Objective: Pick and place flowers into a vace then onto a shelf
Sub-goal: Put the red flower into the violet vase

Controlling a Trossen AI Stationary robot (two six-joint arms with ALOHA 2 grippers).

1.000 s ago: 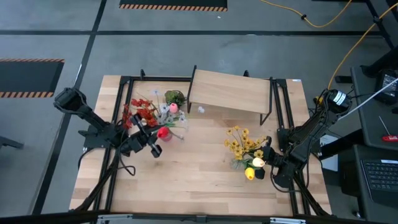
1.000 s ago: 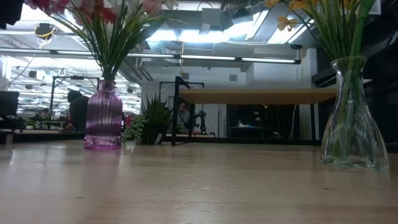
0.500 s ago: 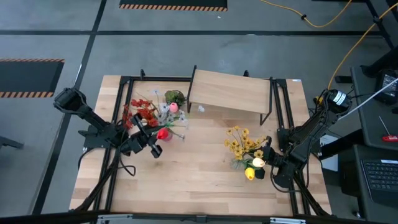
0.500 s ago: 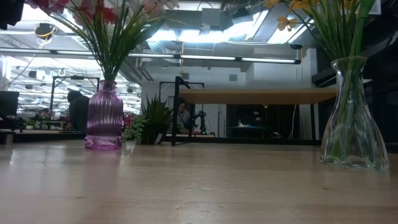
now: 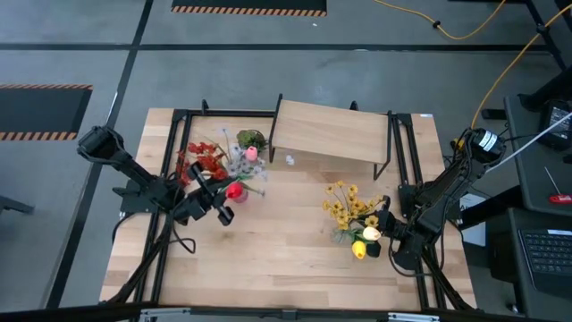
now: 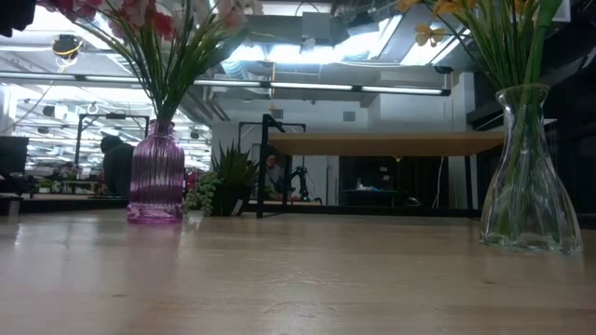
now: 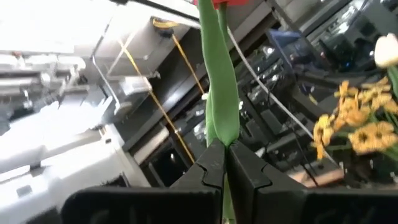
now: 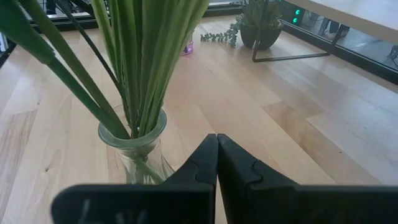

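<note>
Stem (image 7: 221, 99) of red tulip, light, bendy, slick plastic, pinched low by shut left pincer (image 7: 225, 163) left of frame centre above bench (image 5: 277, 259), best gripped mid-stalk; right pincer (image 8: 216, 163) shut empty beside glass vase (image 8: 138, 146)

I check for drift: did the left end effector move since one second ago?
No. In the high view the left end effector sits at the same spot relative to the shelf.

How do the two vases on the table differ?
The purple vase is tinted, ribbed and squat; the clear glass vase is colourless, smooth and taller with a flared base. The purple one holds red and pink flowers, the clear one yellow flowers. Both stand upright on the table.
</note>
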